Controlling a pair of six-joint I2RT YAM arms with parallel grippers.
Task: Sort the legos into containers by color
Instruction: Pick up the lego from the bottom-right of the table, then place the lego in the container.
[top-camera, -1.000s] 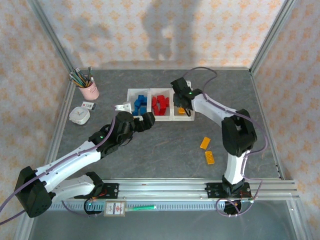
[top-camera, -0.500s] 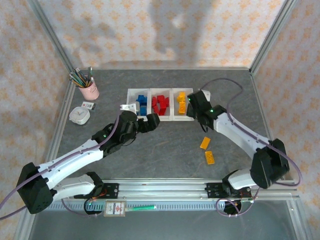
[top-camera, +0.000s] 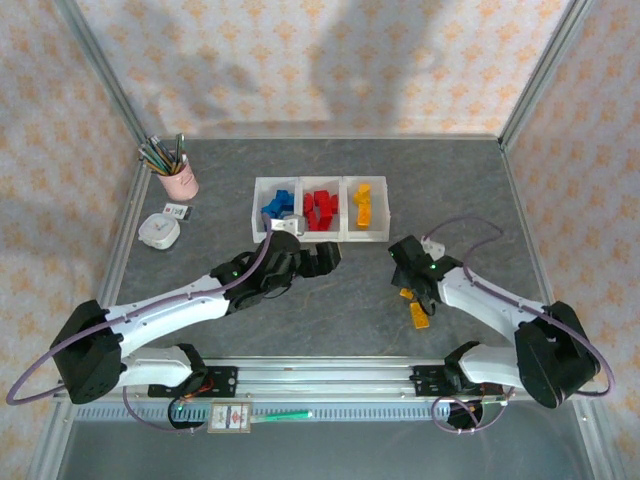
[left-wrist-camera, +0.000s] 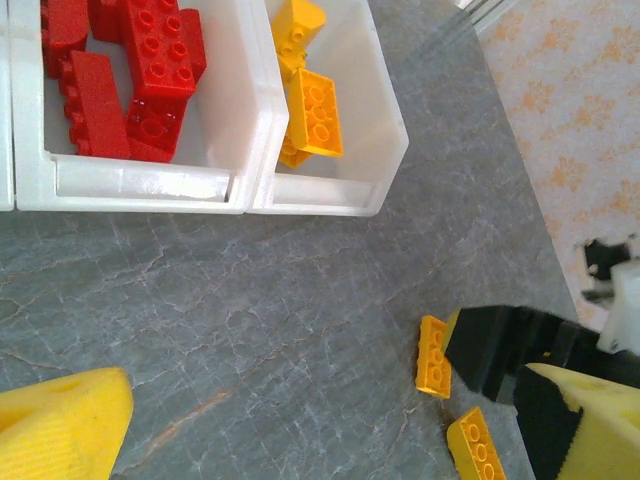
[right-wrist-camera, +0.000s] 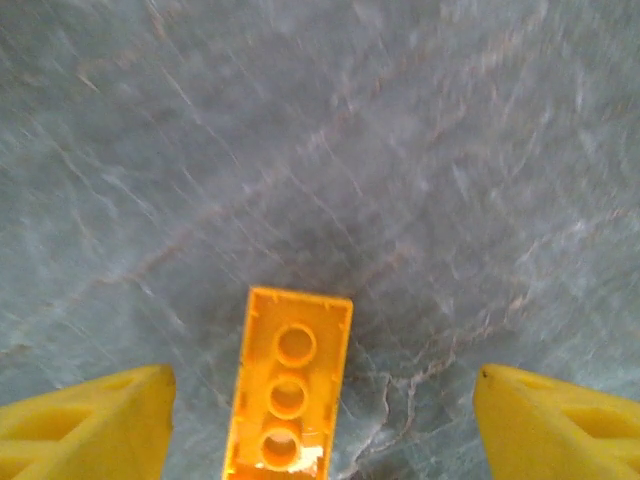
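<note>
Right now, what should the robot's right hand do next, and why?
Probably lower the right gripper and close on the orange brick. Its jaws stand open with that brick lying flat on the table between them, and it is not yet in the bin with the other orange bricks.

1. Orange brick (right-wrist-camera: 288, 395): near end cut off by the lower edge of the right wrist view; surrounding table (right-wrist-camera: 400, 150) blurred.
2. Right gripper fingers (right-wrist-camera: 85, 425): cropped at both lower corners there.
3. Second orange brick (left-wrist-camera: 476, 452): cropped by the lower edge of the left wrist view.
4. Red-brick container (left-wrist-camera: 140, 185): far side cut off at the top edge.
</note>
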